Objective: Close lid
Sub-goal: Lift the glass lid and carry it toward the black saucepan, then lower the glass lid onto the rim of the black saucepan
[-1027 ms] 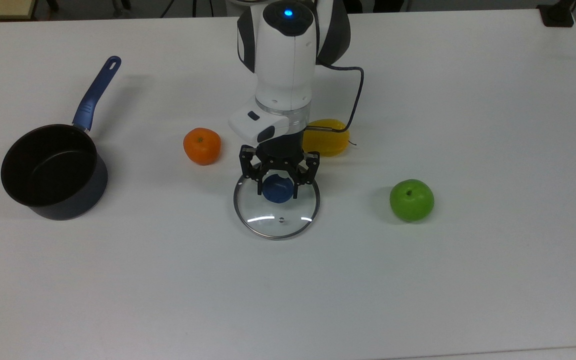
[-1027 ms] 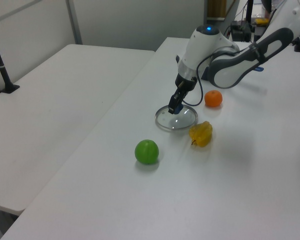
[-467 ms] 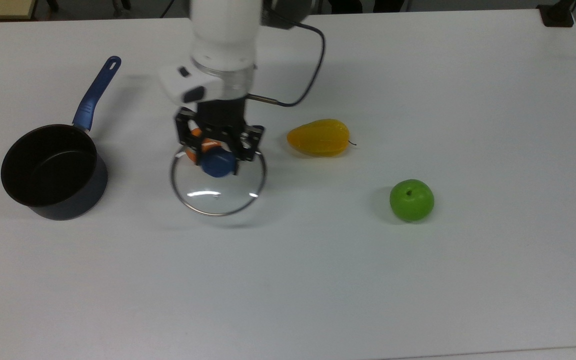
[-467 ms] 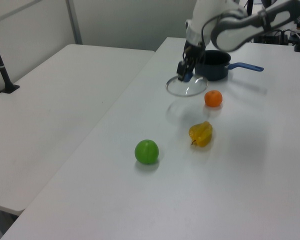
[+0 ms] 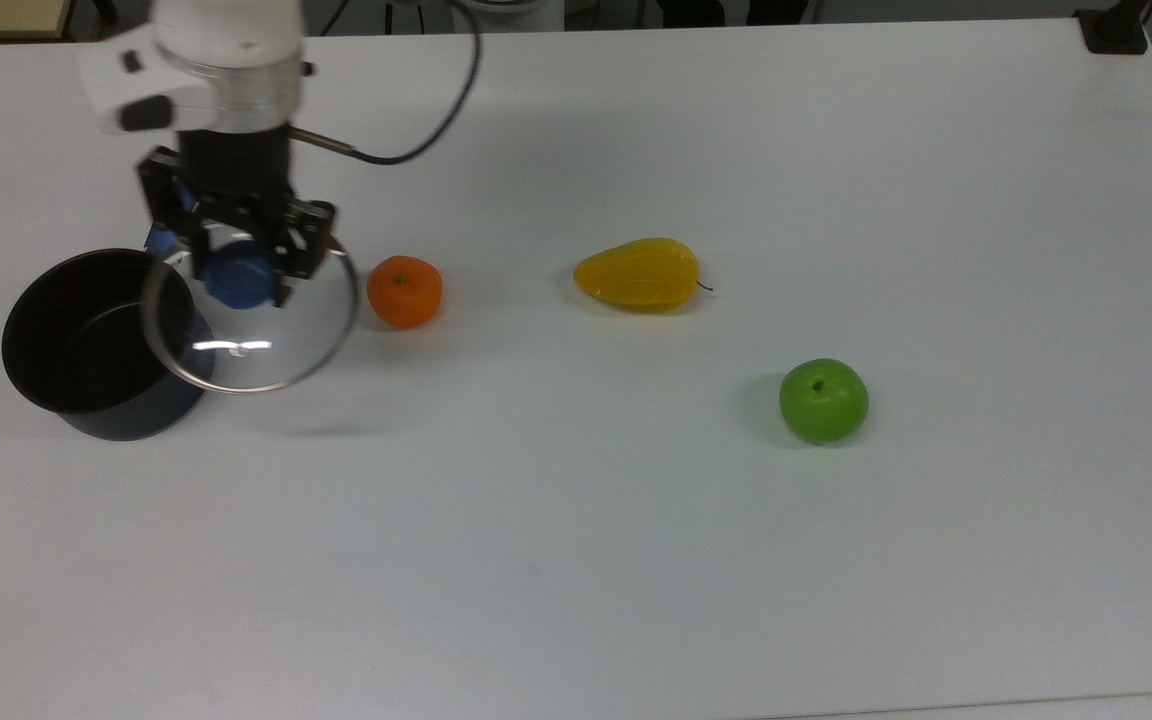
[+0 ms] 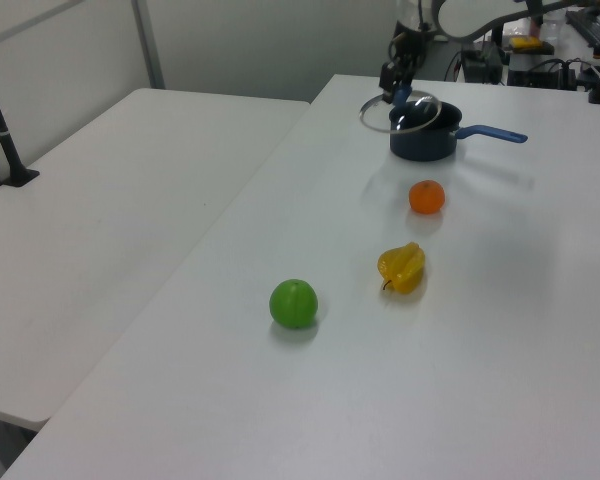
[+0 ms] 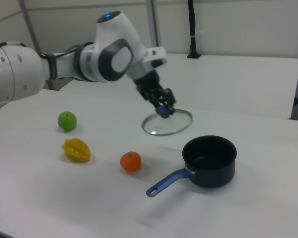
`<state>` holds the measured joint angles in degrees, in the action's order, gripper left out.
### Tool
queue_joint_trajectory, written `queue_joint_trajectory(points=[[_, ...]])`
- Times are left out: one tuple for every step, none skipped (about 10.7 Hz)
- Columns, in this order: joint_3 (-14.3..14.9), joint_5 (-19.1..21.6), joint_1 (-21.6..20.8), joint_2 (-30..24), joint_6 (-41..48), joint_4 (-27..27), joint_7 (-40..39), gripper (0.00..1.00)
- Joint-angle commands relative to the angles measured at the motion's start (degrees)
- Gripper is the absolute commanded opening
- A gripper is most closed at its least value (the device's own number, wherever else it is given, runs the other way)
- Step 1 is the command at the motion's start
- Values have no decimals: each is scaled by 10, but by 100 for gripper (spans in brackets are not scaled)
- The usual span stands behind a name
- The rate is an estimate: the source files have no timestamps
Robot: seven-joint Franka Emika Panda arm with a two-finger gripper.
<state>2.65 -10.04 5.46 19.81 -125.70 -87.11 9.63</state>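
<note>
Gripper [image 5: 239, 262] clamped on the blue knob [image 5: 237, 276] of the lid [image 5: 248, 320], now carried off the table [image 5: 636, 520] and away from the orange [image 5: 404, 291], where it hung half a second ago, toward the top view's left. Held in the air with the rim just overlapping the near edge of the saucepan [image 5: 96, 345] in the top view, not yet centred. Probably mid-transport: more travel over the pan, then a lowering.
</note>
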Motion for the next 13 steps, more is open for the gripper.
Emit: queue_joint_trajectory(points=[[-5, 22, 73, -7, -5, -7, -31, 51], [-5, 54, 89, -6, -32, -20, -41, 51], [-5, 81, 102, -5, -52, -24, -58, 51], [-4, 98, 111, 2, -55, -24, -74, 51], [-3, 113, 120, 13, -59, -18, -77, 51], [-3, 116, 124, 16, -79, -18, -77, 51], [-3, 115, 126, 24, -95, -20, -82, 51], [-3, 117, 131, 31, -97, -18, -86, 51], [-3, 116, 139, 40, -97, -17, -88, 51], [-3, 115, 141, 42, -97, -17, -89, 51], [-3, 115, 141, 43, -97, -18, -90, 51], [-3, 116, 141, 51, -106, -17, -92, 51], [-3, 117, 141, 54, -126, -17, -91, 51]])
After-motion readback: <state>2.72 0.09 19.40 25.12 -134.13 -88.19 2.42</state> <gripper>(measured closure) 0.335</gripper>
